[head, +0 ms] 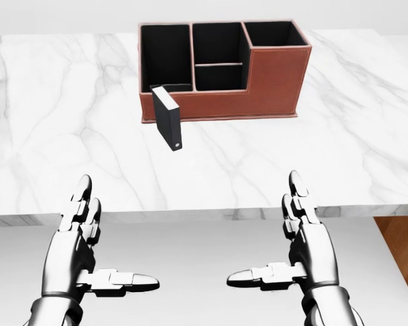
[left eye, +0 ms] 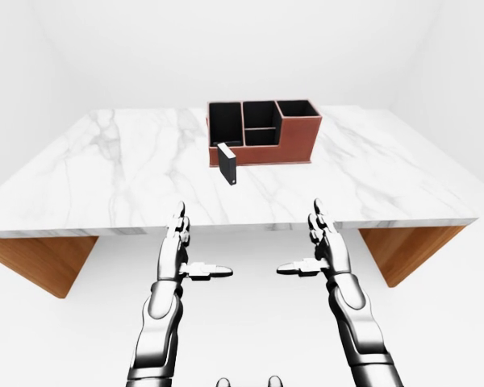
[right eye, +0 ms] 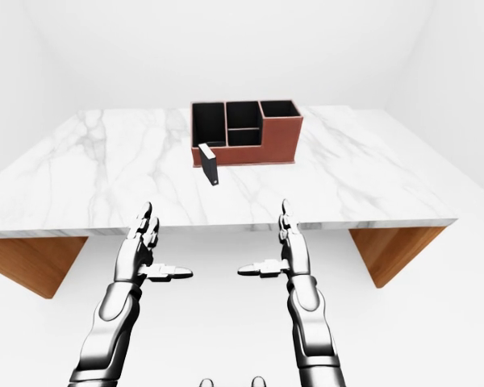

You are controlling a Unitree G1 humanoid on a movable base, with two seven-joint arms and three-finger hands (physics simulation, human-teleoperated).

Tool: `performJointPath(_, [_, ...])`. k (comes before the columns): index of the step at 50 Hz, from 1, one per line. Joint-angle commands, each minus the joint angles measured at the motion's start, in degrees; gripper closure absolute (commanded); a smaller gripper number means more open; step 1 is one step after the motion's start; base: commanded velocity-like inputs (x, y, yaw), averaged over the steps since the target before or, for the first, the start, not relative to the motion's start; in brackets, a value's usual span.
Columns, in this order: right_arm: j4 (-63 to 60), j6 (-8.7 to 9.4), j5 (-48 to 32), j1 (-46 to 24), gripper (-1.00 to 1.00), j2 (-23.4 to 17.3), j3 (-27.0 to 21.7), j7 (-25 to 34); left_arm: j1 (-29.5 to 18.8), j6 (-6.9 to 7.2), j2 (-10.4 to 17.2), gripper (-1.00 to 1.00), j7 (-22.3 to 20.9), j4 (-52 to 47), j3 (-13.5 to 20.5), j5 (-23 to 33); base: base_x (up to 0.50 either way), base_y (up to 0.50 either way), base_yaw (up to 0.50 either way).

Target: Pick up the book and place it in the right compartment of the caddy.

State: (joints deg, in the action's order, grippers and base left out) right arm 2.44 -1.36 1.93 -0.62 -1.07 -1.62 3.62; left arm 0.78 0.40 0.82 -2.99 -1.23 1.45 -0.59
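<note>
Head view nearer—eye views wider (shared table [left eye: 129, 173]).

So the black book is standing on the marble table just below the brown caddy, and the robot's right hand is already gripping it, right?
Not quite. The black book does stand on the marble table just below the brown caddy, but no hand grips it. The head view shows the right hand open and at the table's near edge, well away from the book, as is the left hand.

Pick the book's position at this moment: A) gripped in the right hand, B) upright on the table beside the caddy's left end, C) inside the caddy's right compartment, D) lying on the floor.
B: the book stands upright on the marble table by the caddy, both hands empty.
</note>
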Motion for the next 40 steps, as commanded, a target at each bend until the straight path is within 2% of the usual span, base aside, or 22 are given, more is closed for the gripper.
performJointPath(1, [-0.1, -0.17, -1.1, 0.0, -1.0, 0.0, 0.3, 0.1, -0.5, -1.22, 0.1, -1.0, -0.1, 1.8, 0.2, 0.1, 0.41, 0.0, 0.0])
performJointPath(5, [-0.9, 0.48, -1.2, 0.2, -1.0, 0.1, 0.3, 0.0, -0.3, -0.67, 0.1, -1.0, 0.0, 1.1, 0.1, 0.1, 0.42, 0.0, 0.0])
performJointPath(11, [-0.3, -0.11, -1.2, 0.2, -1.0, 0.1, 0.2, 0.1, 0.3, 0.22, 0.0, -1.0, 0.0, -0.3, -0.2, 0.2, 0.44, 0.0, 0.0])
performJointPath(25, [0.1, -0.22, -1.2, -0.1, -1.0, 0.1, 0.2, 0.0, 0.4, 0.6, 0.0, -1.0, 0.0, -0.8, -0.2, 0.3, 0.45, 0.0, 0.0])
performJointPath(33, [0.2, -0.43, -1.2, 0.0, -1.0, 0.1, 0.2, 0.0, 0.2, 0.19, 0.0, -1.0, 0.0, -0.2, -0.3, 0.4, 0.45, 0.0, 0.0])
performJointPath(40, [0.8, -0.74, -1.2, -0.2, -1.0, 0.1, 0.2, -0.1, 0.3, 0.63, 0.0, -1.0, 0.0, -0.7, -0.3, 0.6, 0.45, 0.0, 0.0])
